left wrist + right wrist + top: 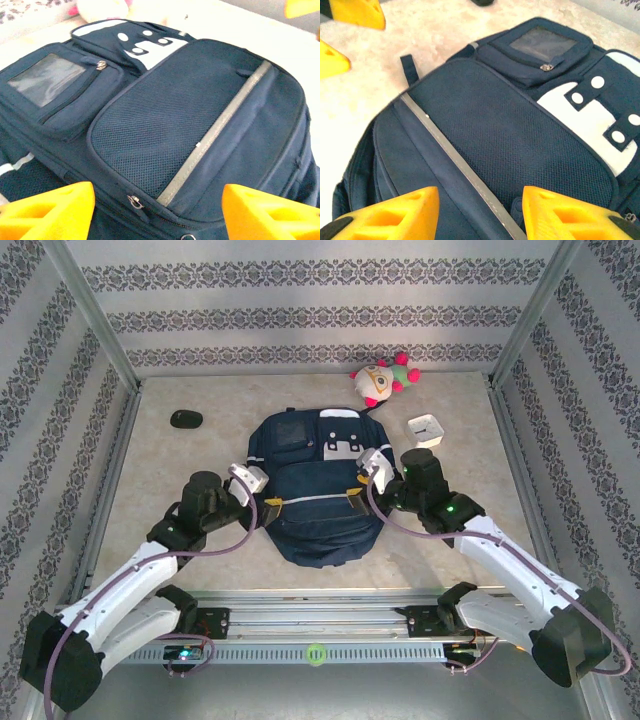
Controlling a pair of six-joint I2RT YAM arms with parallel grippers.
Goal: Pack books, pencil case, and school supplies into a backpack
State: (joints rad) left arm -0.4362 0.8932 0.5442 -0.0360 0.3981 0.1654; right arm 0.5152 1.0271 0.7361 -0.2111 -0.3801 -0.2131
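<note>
Your backpack [318, 490] lies flat in the middle of the worktop [180, 510], front pockets up, with a gripper at each flank. The left gripper [248, 480] sits just beside its left edge and the right gripper [372, 464] just beside its right edge. Both have their jaws apart and hold nothing; the wrist views look past spread yellow fingers [50, 210] onto the mesh pocket [165, 125] and the grey stripe [220, 122].

The zips you can see look shut, so nothing goes in until one opens. The zip pull [134, 201] is small. Close on the fabric around it instead and you will likely lift or drag the whole bag. A fingertip could also snag in the mesh. Tug from one side only and the bag may swivel toward the white open box or the plush toy [380, 380].
</note>
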